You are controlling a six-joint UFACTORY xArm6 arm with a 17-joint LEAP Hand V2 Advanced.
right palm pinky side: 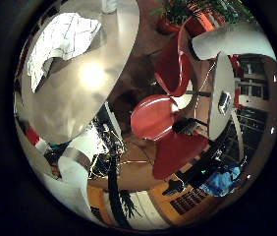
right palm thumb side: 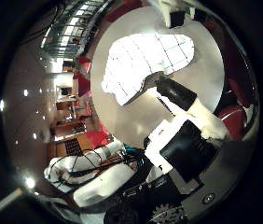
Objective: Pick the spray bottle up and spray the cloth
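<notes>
Lying spread on the round grey table (right palm thumb side: 122, 116) is the white checked cloth (right palm thumb side: 145, 63), well apart from the hand (right palm thumb side: 180, 140). One finger reaches out straight toward the cloth, holding nothing. Red chairs (right palm pinky side: 153, 115) stand beside the table. No spray bottle can be made out clearly.

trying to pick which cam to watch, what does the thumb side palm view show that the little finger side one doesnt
Only the thumb side view shows the robot hand itself, one finger reaching out beside the cloth; whether it is open or shut is unclear. Only the little finger side view shows a second table with a small object on it. Both share the white checked cloth lying on the round table. No spray bottle is clearly seen in either.
</notes>
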